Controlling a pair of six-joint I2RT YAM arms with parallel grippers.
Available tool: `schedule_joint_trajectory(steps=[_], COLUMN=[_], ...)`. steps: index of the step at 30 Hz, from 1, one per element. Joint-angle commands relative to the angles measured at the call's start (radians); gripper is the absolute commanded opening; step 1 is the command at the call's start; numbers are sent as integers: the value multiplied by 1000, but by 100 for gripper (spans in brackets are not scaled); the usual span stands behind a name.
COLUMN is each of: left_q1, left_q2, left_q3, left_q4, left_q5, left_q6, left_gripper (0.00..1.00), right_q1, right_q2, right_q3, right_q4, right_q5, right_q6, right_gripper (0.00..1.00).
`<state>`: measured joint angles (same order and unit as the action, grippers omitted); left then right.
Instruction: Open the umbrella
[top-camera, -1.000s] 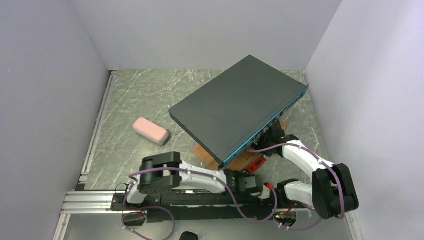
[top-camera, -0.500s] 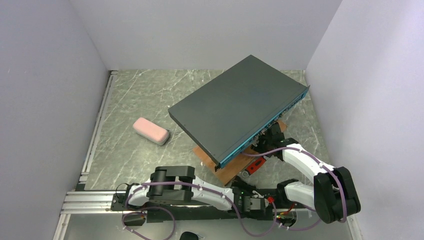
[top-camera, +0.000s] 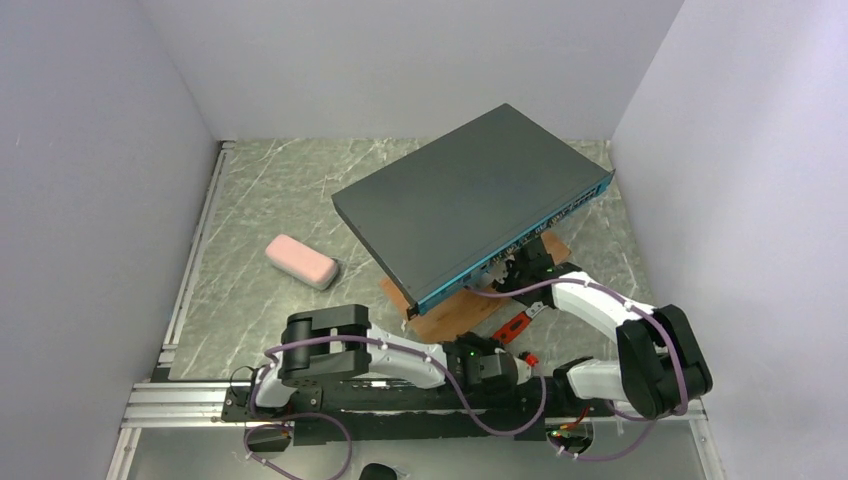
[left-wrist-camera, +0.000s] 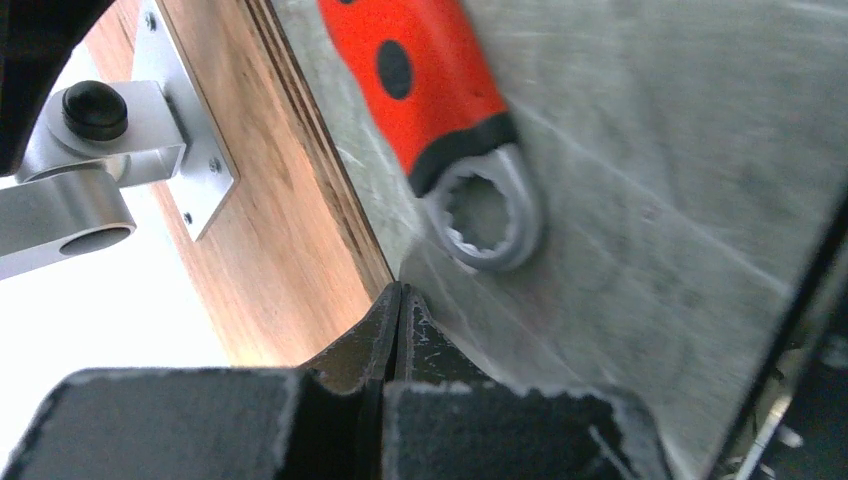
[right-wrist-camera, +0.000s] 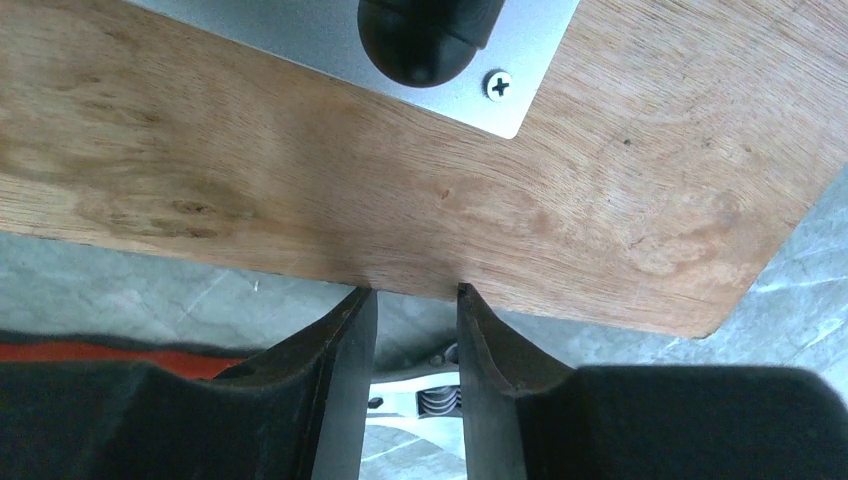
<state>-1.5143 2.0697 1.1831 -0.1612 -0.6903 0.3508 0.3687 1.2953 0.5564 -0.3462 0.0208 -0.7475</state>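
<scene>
Umbrella (top-camera: 301, 262) collapsed, a short pink roll lying flat on the tabletop (top-camera: 270, 190), well left of the wooden board (top-camera: 447, 317), untouched by either arm. Dark flat box (top-camera: 470, 205) tilted above the board, covering most of it. Red-handled wrench (left-wrist-camera: 430, 70) just right of the board. Left fingers (left-wrist-camera: 360, 345) pressed together, empty, tips at the board's edge beside the wrench's ring end. Right fingers (right-wrist-camera: 345, 340) slightly apart at the board's edge, the wrench's silver head seen between, not gripped.

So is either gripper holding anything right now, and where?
Nothing held. Left gripper is shut empty beside the wrench; right gripper stands part open at the edge of the wooden board. The umbrella lies untouched.
</scene>
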Motion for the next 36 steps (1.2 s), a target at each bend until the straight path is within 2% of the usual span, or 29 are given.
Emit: schedule_joint_trajectory(steps=[1,8,18,24,29,32,36], left_q1=[310,384,399,399,399,399,398], left_q2=[195,155,136,69,5,-86,-220], left_q3=[-206,-225,-228,-242,-269,-309,-384], left_q4=[-508,-453,-456,-484,-473,-448,-400], left_q5=[-86,-157,-199,-125,-98,-42,21], left_q6=[4,98,156,153,195,221,256], left_gripper=[0,0,0,0,0,5,5], right_q1=[40,84,147,192,223,235,248], right_q2=[125,193,302,380,446,472,521], right_q3=[29,85,187,251,317,350,405], right_q4=[206,240,263,283,279,275,266], right_q5=[-98,-73,-48,-41,26,57,95], right_q6=[92,145,251,358,342,332,312], right_gripper=[35,35,32,30,28,28,28])
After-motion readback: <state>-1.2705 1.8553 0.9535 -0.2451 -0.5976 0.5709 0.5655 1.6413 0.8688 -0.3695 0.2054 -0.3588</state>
